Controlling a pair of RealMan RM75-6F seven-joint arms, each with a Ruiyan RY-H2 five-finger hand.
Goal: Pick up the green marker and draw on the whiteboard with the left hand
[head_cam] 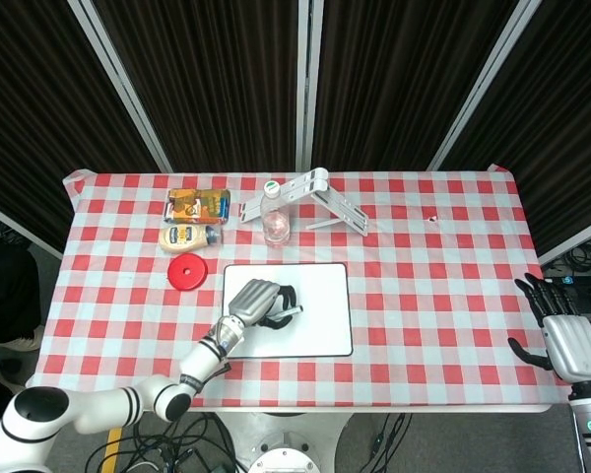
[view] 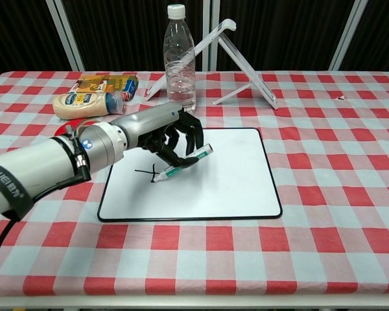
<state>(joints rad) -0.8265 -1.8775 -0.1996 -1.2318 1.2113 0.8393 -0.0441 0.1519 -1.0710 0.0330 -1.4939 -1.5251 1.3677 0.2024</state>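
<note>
while left hand (view: pixel 172 136) grips green marker (view: pixel 181 163) | only head view shows right hand (head_cam: pixel 569 340)

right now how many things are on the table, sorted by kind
bottles: 2, the water bottle and the mayonnaise bottle
boxes: 1, the orange box
lids: 1, the red lid
stands: 1, the white folding stand
whiteboards: 1, the whiteboard
markers: 1, the green marker held by the left hand
total: 7

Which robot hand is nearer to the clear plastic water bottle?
Left. The left robot hand holds the green marker over the whiteboard, just in front of the clear plastic water bottle; the right robot hand hangs off the table's right edge.
</note>
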